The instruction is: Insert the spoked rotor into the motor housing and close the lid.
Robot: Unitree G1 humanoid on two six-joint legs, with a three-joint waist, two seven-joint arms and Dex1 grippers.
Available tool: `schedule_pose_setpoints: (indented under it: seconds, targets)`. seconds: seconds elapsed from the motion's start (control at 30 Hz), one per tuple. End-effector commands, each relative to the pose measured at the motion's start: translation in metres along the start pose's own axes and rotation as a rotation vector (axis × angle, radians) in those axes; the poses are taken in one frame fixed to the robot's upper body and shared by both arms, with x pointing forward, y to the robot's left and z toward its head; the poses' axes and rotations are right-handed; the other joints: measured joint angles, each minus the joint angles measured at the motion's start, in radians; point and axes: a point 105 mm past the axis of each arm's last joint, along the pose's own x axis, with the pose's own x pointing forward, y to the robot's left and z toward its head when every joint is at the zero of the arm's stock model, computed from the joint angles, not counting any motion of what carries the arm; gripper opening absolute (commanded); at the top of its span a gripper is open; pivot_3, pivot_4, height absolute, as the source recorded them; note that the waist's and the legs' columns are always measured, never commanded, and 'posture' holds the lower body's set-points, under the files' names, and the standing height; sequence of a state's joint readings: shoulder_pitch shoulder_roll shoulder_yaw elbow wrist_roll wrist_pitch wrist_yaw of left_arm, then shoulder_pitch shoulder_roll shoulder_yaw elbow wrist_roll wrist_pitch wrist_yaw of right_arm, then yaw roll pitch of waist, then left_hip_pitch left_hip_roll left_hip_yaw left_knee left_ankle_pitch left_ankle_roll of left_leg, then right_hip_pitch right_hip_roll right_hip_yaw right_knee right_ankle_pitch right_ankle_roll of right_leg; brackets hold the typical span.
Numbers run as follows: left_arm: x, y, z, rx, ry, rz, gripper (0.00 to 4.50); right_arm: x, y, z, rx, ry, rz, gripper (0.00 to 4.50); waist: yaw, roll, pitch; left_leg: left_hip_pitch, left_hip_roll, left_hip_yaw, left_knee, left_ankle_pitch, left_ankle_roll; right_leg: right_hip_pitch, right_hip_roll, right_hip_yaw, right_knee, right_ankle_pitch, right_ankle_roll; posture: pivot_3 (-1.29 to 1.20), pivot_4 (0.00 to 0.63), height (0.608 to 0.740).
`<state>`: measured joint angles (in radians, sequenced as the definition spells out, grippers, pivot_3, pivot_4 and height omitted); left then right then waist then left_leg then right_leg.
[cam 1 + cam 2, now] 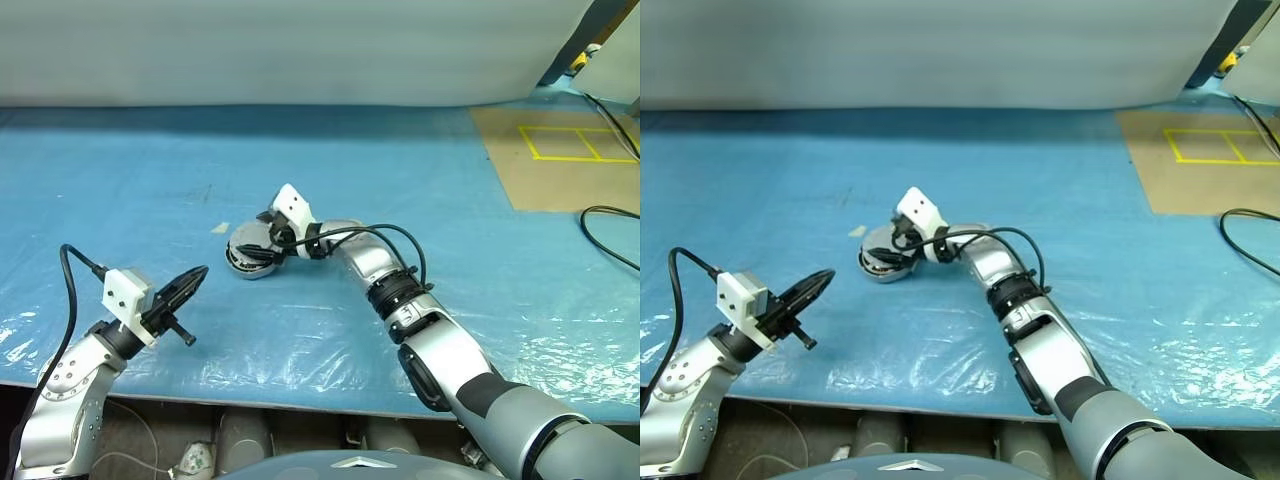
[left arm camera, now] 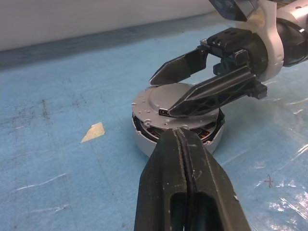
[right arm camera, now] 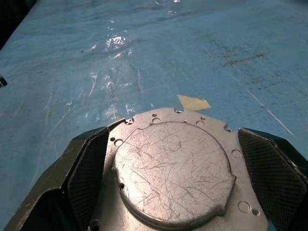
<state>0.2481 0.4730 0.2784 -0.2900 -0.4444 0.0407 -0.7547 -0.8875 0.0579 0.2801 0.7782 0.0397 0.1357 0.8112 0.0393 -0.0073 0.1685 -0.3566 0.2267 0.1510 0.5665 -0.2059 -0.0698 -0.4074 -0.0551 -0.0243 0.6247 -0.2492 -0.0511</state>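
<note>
The motor housing [image 2: 144,143] is a round silver body on the blue table, with coppery windings showing in a gap under its top. The lid [image 3: 173,168], a scratched silvery disc with small holes, lies on the housing and looks slightly tilted. The spoked rotor is hidden beneath the lid. My right gripper [image 2: 161,96] is open, with one black finger [image 3: 86,163] on each side of the lid and nothing clamped. My left gripper [image 1: 200,272] is shut and empty, held back toward the table's front left and pointing at the housing [image 1: 248,265].
A small yellowish tape scrap [image 1: 220,227] lies just left of the housing. A brown board with yellow lines [image 1: 570,160] lies at the back right, with a black cable [image 1: 610,230] in front of it. The table's front edge runs just below my arms.
</note>
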Motion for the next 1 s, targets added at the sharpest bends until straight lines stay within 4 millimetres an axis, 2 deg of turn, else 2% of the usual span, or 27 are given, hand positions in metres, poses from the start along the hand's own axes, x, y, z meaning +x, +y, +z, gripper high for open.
schedule_pose_setpoints:
  seconds: [0.03, 0.1, 0.13, 0.27, 0.4, 0.6, 0.73, 0.83, 1.0]
  targets:
    - [-0.001, -0.003, 0.011, 0.03, -0.041, -0.003, 0.0, 0.005, 0.006, 0.003, -0.057, 0.004, 0.019, 4.46, -0.001, 0.0, 0.0, 0.0, 0.0, 0.0, 0.0, 0.0, 0.0, 0.0, 0.0, 0.0, 0.0, 0.0, 0.0, 0.0, 0.15, 0.74]
    - [-0.003, -0.004, 0.01, 0.027, -0.037, -0.002, 0.0, 0.005, 0.007, 0.0, -0.049, 0.012, 0.019, 4.46, -0.001, 0.0, 0.0, 0.0, 0.0, 0.0, 0.0, 0.0, 0.0, 0.0, 0.0, 0.0, 0.0, 0.0, 0.0, 0.0, 0.15, 0.74]
    - [-0.004, -0.004, 0.009, 0.027, -0.034, 0.001, 0.0, 0.006, 0.007, 0.0, -0.043, 0.013, 0.013, 4.29, -0.001, 0.0, 0.0, 0.001, 0.0, 0.0, 0.0, 0.0, 0.0, 0.0, 0.0, 0.0, 0.0, 0.0, 0.0, 0.0, 0.15, 0.74]
    - [-0.005, -0.002, 0.008, 0.031, -0.03, 0.015, 0.0, 0.009, 0.011, -0.004, -0.06, 0.037, 0.019, 3.21, 0.0, 0.0, 0.0, 0.002, 0.0, 0.0, 0.0, 0.0, 0.0, 0.001, 0.0, 0.0, 0.001, 0.0, 0.0, 0.0, 0.15, 0.74]
    - [-0.005, 0.002, 0.008, 0.039, -0.031, 0.03, 0.0, 0.013, 0.01, 0.002, -0.094, 0.031, 0.0, 3.17, -0.002, 0.0, 0.0, 0.004, 0.0, 0.001, 0.0, 0.0, 0.0, 0.002, 0.0, 0.001, 0.001, 0.0, 0.0, 0.0, 0.15, 0.74]
    - [-0.005, 0.003, 0.006, 0.042, -0.027, 0.037, 0.0, 0.019, 0.014, 0.027, -0.122, -0.005, -0.007, 3.17, -0.005, 0.0, 0.0, 0.005, 0.001, 0.002, 0.0, 0.0, 0.0, 0.002, 0.001, 0.002, 0.002, 0.0, 0.0, 0.0, 0.15, 0.74]
    - [-0.005, 0.004, 0.005, 0.043, -0.025, 0.037, 0.0, 0.022, 0.022, 0.033, -0.161, 0.01, 0.003, 3.17, -0.004, 0.0, 0.0, 0.005, 0.002, 0.002, 0.0, 0.0, 0.0, 0.002, 0.002, 0.002, 0.001, 0.0, 0.0, 0.0, 0.15, 0.74]
    - [-0.003, 0.003, 0.005, 0.047, -0.024, 0.034, 0.0, 0.023, 0.036, 0.031, -0.175, 0.021, 0.043, 3.17, -0.002, 0.0, 0.0, 0.004, 0.001, 0.002, 0.0, 0.0, 0.0, 0.002, 0.002, 0.002, 0.001, 0.0, 0.0, 0.0, 0.15, 0.74]
    - [0.0, 0.005, 0.006, 0.047, -0.029, 0.037, 0.0, 0.02, 0.042, 0.008, -0.164, 0.096, 0.039, 3.17, -0.001, 0.0, 0.0, 0.004, 0.001, 0.002, -0.001, 0.0, 0.0, 0.002, 0.001, 0.002, 0.001, 0.002, 0.003, 0.0, 0.15, 0.74]
